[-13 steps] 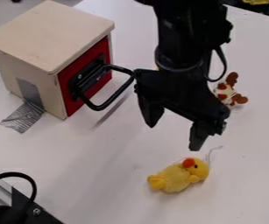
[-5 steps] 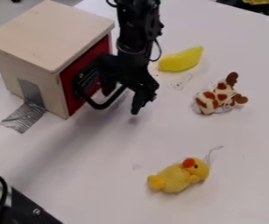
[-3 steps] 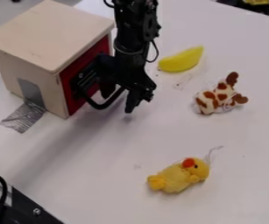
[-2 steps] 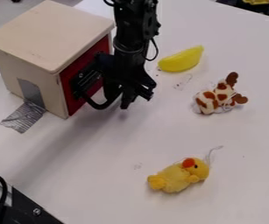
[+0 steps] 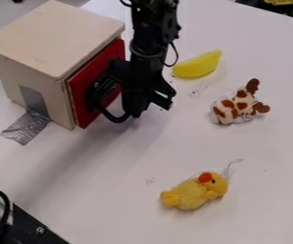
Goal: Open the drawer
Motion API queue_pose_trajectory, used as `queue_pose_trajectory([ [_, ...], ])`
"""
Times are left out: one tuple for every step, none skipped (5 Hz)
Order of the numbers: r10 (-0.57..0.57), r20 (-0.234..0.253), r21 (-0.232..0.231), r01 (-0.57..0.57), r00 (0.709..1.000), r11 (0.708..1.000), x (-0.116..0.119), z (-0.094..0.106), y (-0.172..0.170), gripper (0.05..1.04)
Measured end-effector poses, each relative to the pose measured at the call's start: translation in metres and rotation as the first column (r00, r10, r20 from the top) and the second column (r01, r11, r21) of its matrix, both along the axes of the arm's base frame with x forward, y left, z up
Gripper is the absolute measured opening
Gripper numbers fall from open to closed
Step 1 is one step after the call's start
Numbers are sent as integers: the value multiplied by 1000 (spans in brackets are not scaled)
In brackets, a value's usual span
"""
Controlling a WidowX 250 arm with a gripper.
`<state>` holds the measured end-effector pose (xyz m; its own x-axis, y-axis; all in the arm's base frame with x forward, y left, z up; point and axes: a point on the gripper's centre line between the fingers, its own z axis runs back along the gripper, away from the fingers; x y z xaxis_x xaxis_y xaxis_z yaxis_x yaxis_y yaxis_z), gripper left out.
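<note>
The drawer [image 5: 88,75] is in the wooden box [image 5: 53,38], at the upper left of the view. Its red front stands a little away from the box, with a narrow gap along the near edge, so I judge that it is slightly open and that the pulling has only its first part done.

The gripper [image 5: 134,113] is at the outer end of the black handle [image 5: 112,117], and its fingers appear to be closed around the bar. The exact contact is partly hidden behind the gripper itself.

To do this pull well, the hand should go straight out from the red front, which in this view means toward the right and somewhat down. It should remain low and level, because lifting could tilt the drawer or make the fingers slide off the bar. As the hold is at one end of the handle, a sideways pull may twist the front and make the drawer stick, so a slow and even force seems best.

The grey tape [image 5: 26,127] at the foot of the box probably helps to keep it in place, but a sudden pull could still drag the box over the table [image 5: 110,190]. The way out seems to pass between the spotted toy [image 5: 238,107] and the yellow duck [image 5: 196,193]. The yellow banana [image 5: 198,66] lies off to the side.
</note>
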<state>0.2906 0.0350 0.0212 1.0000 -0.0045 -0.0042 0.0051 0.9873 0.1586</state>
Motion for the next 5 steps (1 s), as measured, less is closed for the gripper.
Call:
queue_pose_trajectory([
  [-5, -6, -49, 5, 1000, 999, 3, 2, -23, 103],
  [-52, -7, -82, 51, 999, 995, 5, 5, -59, 103],
  [-71, 12, -95, 72, 997, 993, 10, 11, -87, 103],
  [-55, 14, -98, 56, 998, 994, 11, 15, -96, 134],
  [-15, 25, -98, 17, 1000, 995, 13, 17, -100, 338],
])
